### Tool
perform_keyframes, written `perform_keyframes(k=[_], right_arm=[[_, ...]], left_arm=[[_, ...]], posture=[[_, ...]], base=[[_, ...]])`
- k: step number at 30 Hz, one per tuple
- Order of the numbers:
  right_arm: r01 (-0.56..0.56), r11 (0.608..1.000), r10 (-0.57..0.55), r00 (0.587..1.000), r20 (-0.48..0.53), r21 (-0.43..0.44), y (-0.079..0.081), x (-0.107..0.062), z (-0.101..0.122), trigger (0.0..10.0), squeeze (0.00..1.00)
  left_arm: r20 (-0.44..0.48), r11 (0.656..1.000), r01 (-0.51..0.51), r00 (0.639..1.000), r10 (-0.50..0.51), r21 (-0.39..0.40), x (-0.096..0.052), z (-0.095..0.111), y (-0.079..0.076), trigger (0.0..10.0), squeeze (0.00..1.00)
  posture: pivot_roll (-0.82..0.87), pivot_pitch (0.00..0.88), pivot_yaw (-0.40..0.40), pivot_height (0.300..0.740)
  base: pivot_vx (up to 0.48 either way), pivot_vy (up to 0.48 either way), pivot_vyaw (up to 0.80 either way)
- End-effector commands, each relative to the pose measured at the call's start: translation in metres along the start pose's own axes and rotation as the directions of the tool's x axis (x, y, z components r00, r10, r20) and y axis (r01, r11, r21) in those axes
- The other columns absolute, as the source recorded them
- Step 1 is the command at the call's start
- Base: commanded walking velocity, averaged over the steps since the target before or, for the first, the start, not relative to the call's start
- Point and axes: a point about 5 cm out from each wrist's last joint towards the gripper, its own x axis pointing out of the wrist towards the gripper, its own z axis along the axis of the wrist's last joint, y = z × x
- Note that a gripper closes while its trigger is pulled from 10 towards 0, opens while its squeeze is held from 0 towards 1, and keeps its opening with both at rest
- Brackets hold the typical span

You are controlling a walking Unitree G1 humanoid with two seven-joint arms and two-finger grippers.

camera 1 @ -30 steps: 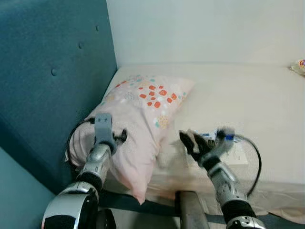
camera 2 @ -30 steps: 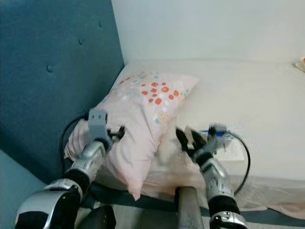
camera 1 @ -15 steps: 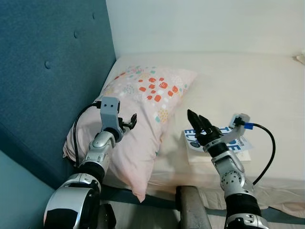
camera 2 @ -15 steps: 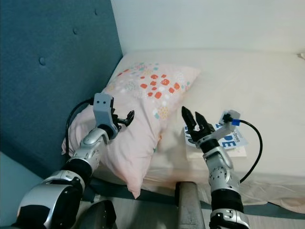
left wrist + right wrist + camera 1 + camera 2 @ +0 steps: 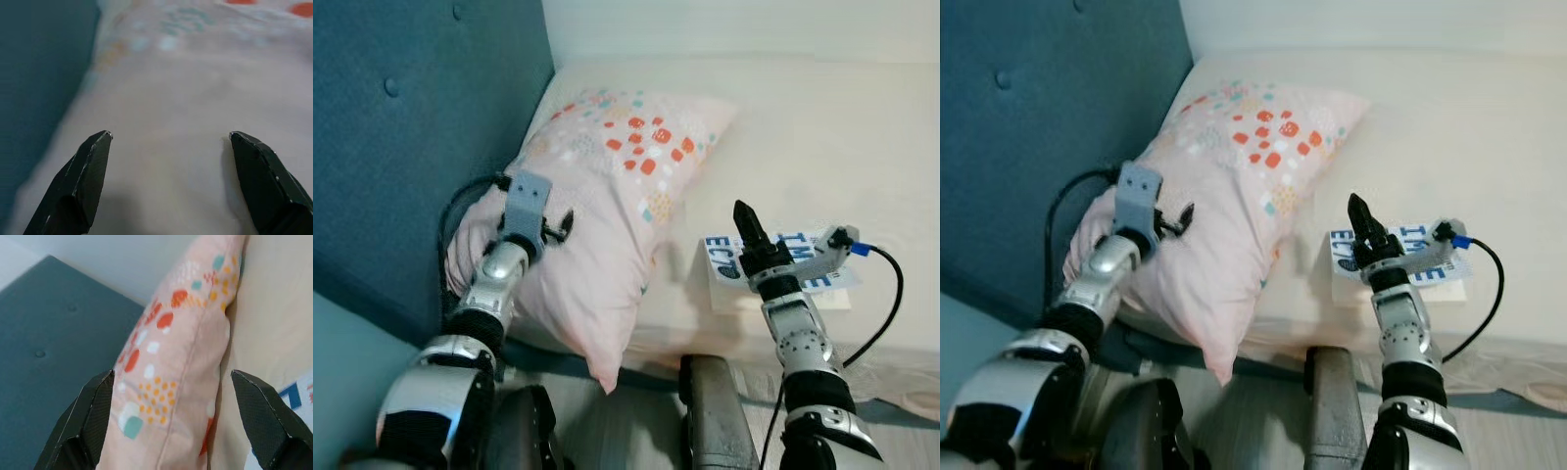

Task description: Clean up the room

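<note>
Bed (image 5: 862, 147) with a plain cream sheet, pushed up against a teal padded headboard (image 5: 401, 127) and a white wall. So the pillow (image 5: 607, 196), pink with little orange and teal spots, lies slumped against the headboard with its lower corner hanging off the bed edge. Left gripper (image 5: 168, 181) hovers just over the pillow's near end, fingers spread wide, not grabbing anything. Right gripper (image 5: 751, 238) sits just beside the pillow on the other side, over a book (image 5: 803, 279) with blue lettering; wrist view shows its fingers apart too. My guess: tidying's barely begun, pillow needs straightening and that book needs putting away.
</note>
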Motion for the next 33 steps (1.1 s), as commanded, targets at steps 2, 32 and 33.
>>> perform_keyframes(k=[2, 32, 33], right_arm=[[0.016, 0.999, -0.016, 1.0, -0.015, 0.043, -0.004, -0.003, -0.005, 10.0, 0.0], [0.081, 0.991, -0.1, 0.977, 0.186, 0.108, 0.029, 0.053, 0.044, 10.0, 0.0], [0.081, 0.991, -0.1, 0.977, 0.186, 0.108, 0.029, 0.053, 0.044, 10.0, 0.0]], left_arm=[[0.011, 0.998, 0.001, 1.0, -0.002, 0.069, 0.002, 0.005, 0.006, 10.0, 0.0], [-0.068, 0.987, 0.081, 0.994, -0.091, -0.136, 0.019, 0.02, -0.004, 10.0, 0.0], [-0.068, 0.987, 0.081, 0.994, -0.091, -0.136, 0.019, 0.02, -0.004, 10.0, 0.0]], posture=[[-0.06, 0.463, 0.053, 0.547], [-0.1, 0.601, 0.028, 0.547], [-0.1, 0.601, 0.028, 0.547]], base=[[0.0, 0.0, 0.0], [0.0, 0.0, 0.0], [0.0, 0.0, 0.0]])
